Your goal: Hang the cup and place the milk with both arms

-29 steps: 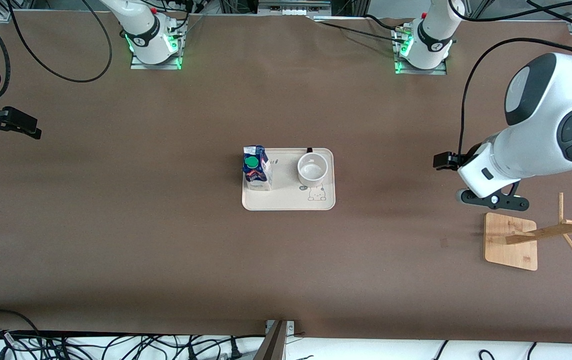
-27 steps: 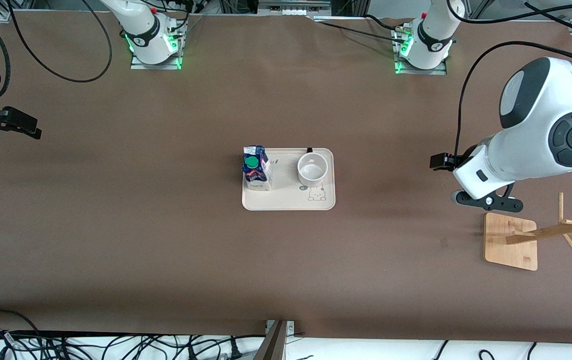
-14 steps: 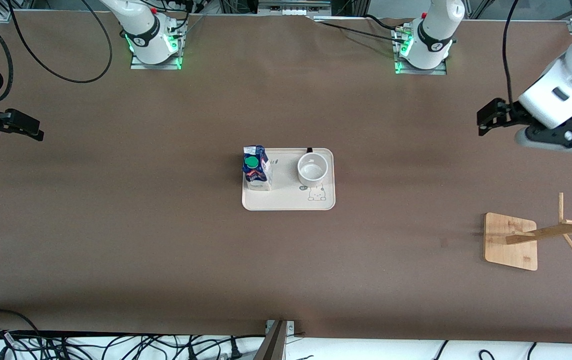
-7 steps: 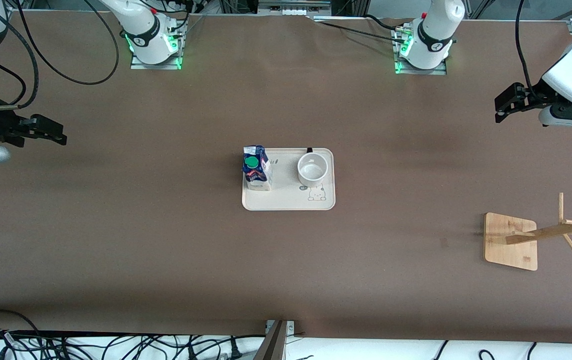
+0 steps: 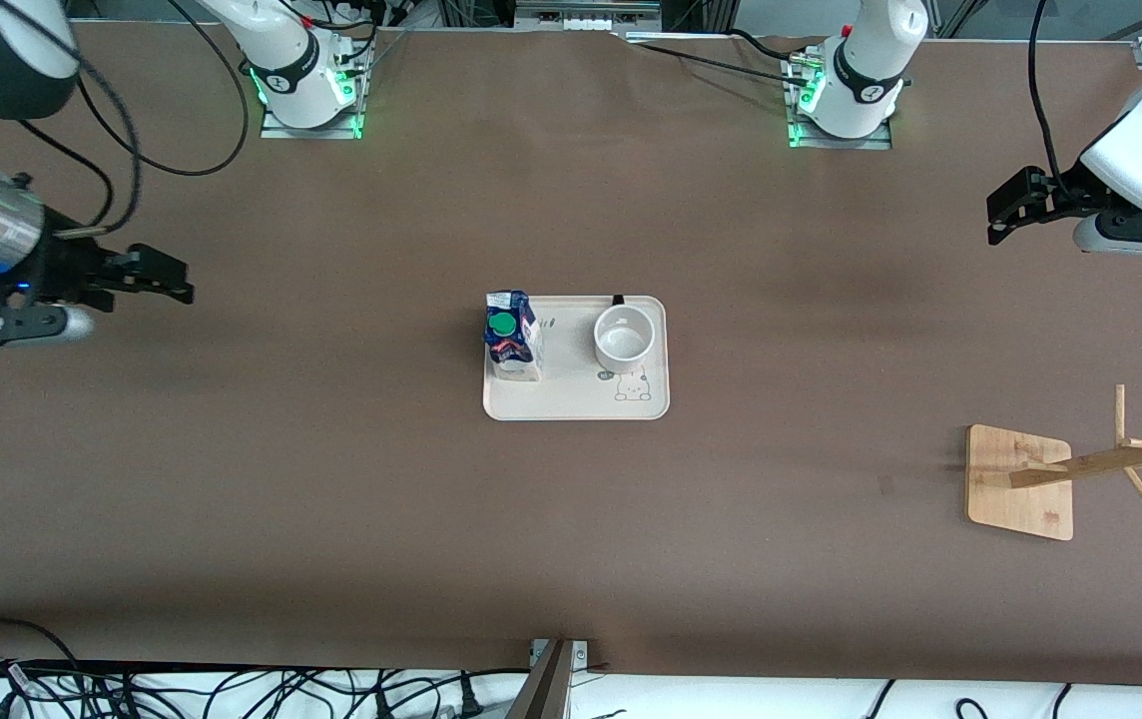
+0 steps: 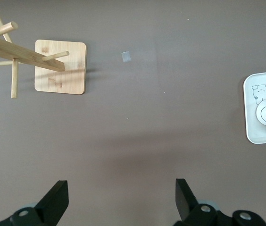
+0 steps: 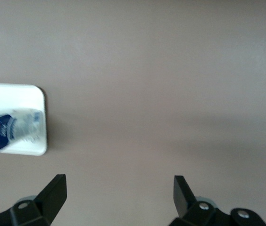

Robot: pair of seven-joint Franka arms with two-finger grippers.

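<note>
milk carton (image 5: 512, 337) and smiley cup (image 5: 623, 337) upright side by side on the cream tray (image 5: 576, 399) at mid-table, carton toward the right arm's end, cup toward the left arm's end with its black handle (image 5: 618, 299) pointing toward the bases. probably laid out so each arm gets the thing on its own side. wooden cup rack (image 5: 1070, 469) well apart at the left arm's end, nearer the front camera than the tray, pegs bare, so hanging not yet done.

right gripper (image 5: 170, 281) over bare table at the right arm's end, well apart from the tray, pointing almost straight down; fingers (image 7: 53, 190) spread wide, nothing between them.

left gripper (image 5: 1008, 208) over bare table at the left arm's end, well apart from cup and rack; fingers (image 6: 57, 200) likewise wide apart, holding nothing.

neither thing touched; judged as the very start, both reaches still to make.
</note>
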